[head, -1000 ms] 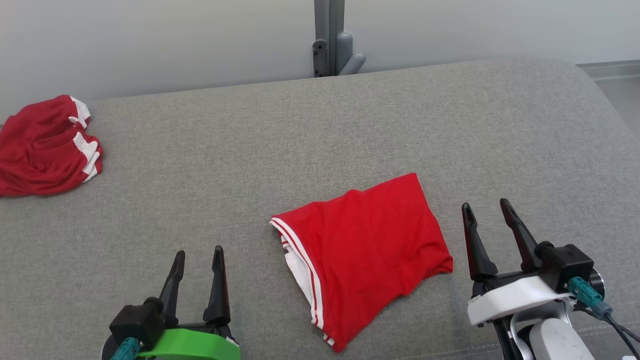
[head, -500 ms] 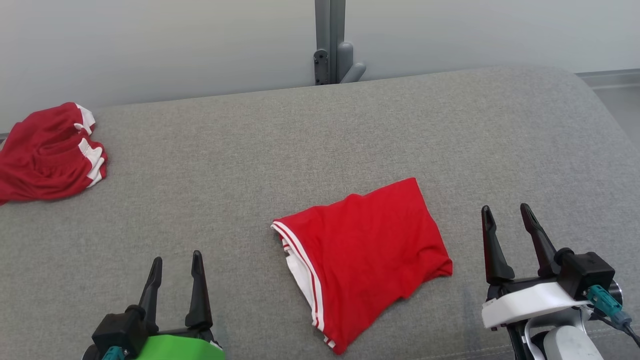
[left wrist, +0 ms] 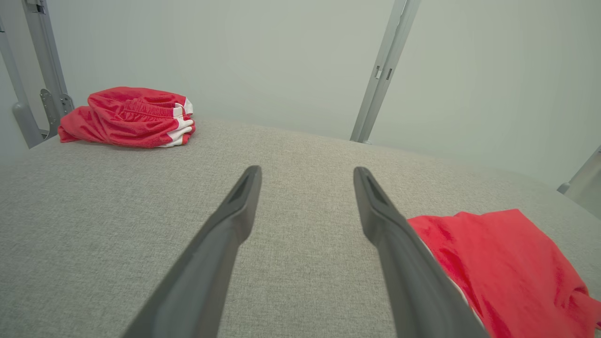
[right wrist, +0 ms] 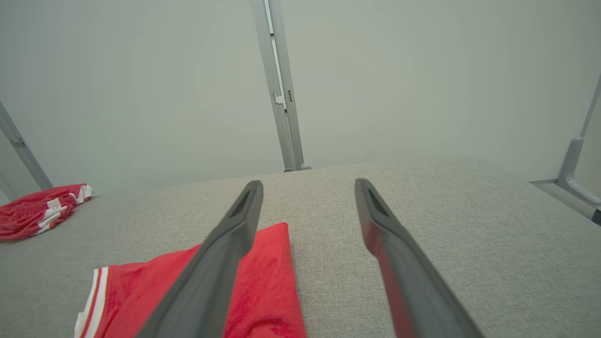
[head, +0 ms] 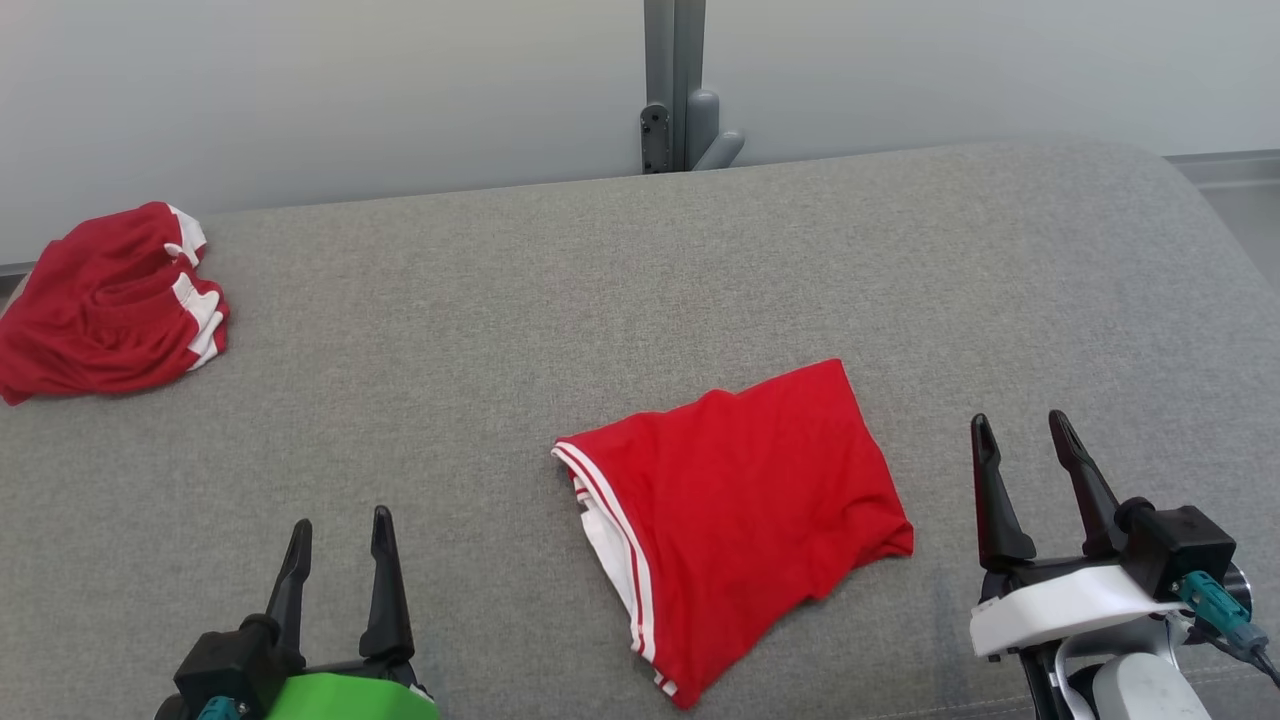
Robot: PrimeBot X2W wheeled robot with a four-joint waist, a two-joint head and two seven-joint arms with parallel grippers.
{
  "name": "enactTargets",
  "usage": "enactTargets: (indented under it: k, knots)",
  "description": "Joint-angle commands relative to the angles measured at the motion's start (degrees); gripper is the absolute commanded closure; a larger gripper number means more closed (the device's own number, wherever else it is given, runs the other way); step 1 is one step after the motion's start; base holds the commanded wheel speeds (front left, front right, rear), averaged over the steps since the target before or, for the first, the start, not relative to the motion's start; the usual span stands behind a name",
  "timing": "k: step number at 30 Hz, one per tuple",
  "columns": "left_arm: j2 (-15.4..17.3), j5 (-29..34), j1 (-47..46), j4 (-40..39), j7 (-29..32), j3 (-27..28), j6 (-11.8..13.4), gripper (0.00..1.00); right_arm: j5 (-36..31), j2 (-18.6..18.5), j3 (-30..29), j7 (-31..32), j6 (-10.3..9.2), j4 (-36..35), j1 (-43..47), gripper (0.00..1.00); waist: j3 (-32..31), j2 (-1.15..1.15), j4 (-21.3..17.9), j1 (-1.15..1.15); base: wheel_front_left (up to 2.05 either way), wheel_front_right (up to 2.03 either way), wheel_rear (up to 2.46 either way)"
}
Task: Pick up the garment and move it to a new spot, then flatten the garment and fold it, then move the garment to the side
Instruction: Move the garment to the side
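Left hand (head: 341, 518), right hand (head: 1019, 420): wide open, empty. Folded garment (head: 745, 510) between, nearer right hand. Probably move-aside step next: grip all layers together.

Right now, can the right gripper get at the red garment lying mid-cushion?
Probably yes. The right gripper is open and just to the right of the red garment, with bare grey cushion between them and nothing in the way.

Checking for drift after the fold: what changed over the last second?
The left gripper drew left and back, the right gripper eased right, both away from the folded garment. The view shifted slightly too. Both stayed open and empty; the garment and the red pile lay unmoved.
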Motion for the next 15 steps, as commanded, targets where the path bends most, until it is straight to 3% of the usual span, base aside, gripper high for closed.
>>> enactTargets:
  k: [1,8,15]
  knots:
    - [0.03,0.24,0.46,-0.03,-0.03,0.31,-0.17,0.00,-0.03,-0.02,-0.44,-0.14,-0.02,0.28,-0.05,0.00,0.18,0.00,0.15,0.00,0.00,0.00,0.00]
    - [0.00,0.51,-0.54,-0.27,-0.03,0.38,-0.31,0.00,-0.50,-0.46,-1.53,3.70,-0.01,4.31,-3.43,0.00,1.42,0.00,0.65,0.00,0.00,0.00,0.00]
    - [-0.02,0.67,-2.25,-0.28,-0.02,-0.03,-0.26,0.00,4.08,-6.31,3.86,14.93,-0.02,13.08,-11.09,0.00,4.14,0.00,2.31,0.00,0.00,0.00,0.00]
